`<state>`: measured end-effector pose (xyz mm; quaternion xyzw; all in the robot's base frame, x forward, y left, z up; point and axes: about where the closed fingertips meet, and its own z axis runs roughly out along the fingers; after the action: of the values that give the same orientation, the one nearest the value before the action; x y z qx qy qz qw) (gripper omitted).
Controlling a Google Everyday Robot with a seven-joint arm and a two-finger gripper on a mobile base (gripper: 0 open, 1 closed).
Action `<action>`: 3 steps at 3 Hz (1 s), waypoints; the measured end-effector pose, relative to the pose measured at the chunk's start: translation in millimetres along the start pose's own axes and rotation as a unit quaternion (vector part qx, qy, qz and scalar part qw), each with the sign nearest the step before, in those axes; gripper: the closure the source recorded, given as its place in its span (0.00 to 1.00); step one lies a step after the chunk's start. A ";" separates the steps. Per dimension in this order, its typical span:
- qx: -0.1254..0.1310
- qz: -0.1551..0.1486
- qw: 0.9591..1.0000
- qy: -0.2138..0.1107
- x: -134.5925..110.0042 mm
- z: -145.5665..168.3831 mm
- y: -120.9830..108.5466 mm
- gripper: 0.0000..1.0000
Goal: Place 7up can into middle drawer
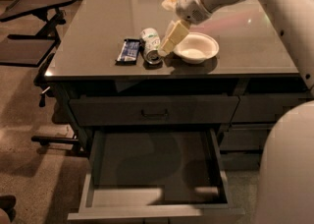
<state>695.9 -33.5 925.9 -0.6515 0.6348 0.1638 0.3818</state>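
My gripper (pixel 169 41) hangs just above the 7up can (pixel 150 45), on the side where the white bowl (pixel 196 48) sits. It is tilted down toward the can, and it is fully open. The can lies on its side on the desk top (pixel 98 31), shiny end toward the front edge, and I judge it not yet held. A dark-blue snack packet (pixel 128 51) lies just beside the can on its other side. The middle drawer (pixel 147 169) stands pulled out below and in front of the can, its floor bare, under the shut top drawer (pixel 155 114).

A can lying down rolls. If I touch one wall before the other, it may roll into the packet or off toward the front edge. The bowl's rim is near the can, so I could clip it on the way in. If I close off-centre on that smooth curve, the can could squirt free. On the way down, a knock against the desk edge could drop the can outside the drawer.
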 end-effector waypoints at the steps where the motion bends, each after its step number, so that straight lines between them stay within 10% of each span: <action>1: -0.004 0.001 1.000 -0.009 9.6 12.7 -7.3 0.00; 3: -0.025 0.009 0.999 -0.023 23.9 32.6 -10.3 0.00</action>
<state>717.9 -28.3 890.9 -0.6515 0.6273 0.1978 0.3780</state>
